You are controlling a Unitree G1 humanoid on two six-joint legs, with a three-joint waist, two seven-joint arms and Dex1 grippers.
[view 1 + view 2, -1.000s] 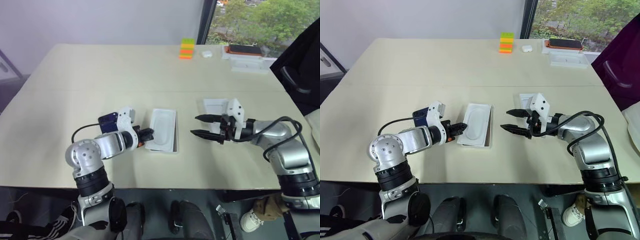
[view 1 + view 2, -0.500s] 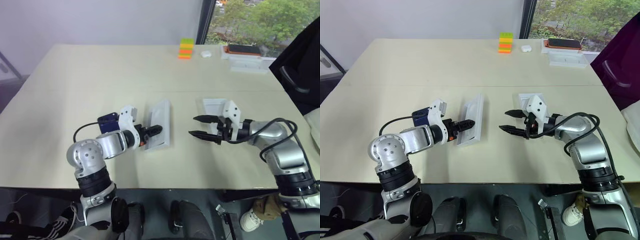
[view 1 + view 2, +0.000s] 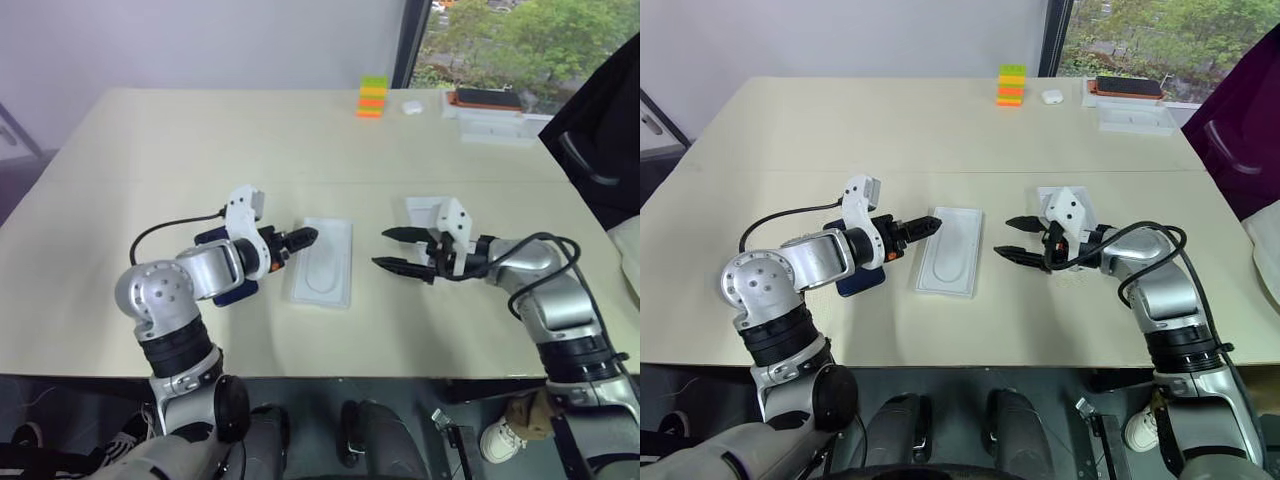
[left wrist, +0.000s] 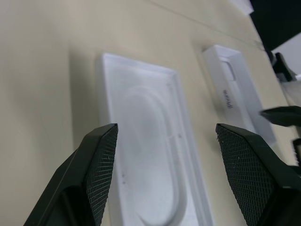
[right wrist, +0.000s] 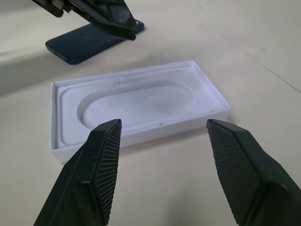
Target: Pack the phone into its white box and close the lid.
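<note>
Lying flat on the table (image 3: 180, 150), the phone (image 5: 89, 41) is partly hidden under the left arm, so only dark blue parts on either side of it can be seen in the head views. Just beside it, toward the middle, rests a thin white insert (image 3: 325, 262) with a rounded recess, face up. The left gripper (image 3: 301, 239) hangs above the left edge of this insert, its fingers apart and holding nothing. The right gripper (image 3: 391, 249) is on the other side of the insert, fingers spread wide, also empty. Behind the right gripper lies a white box (image 4: 235, 96), half covered by the hand; I cannot tell whether this is the tray or the lid. At the far edge of the table stand a stack of coloured blocks (image 3: 373, 97), a small white case (image 3: 413, 106) and a dark orange-edged device (image 3: 490, 99) on another white box (image 3: 495, 127). A window (image 3: 520, 40) with green trees is behind, and a person's dark sleeve (image 3: 605, 130) is at the right.
</note>
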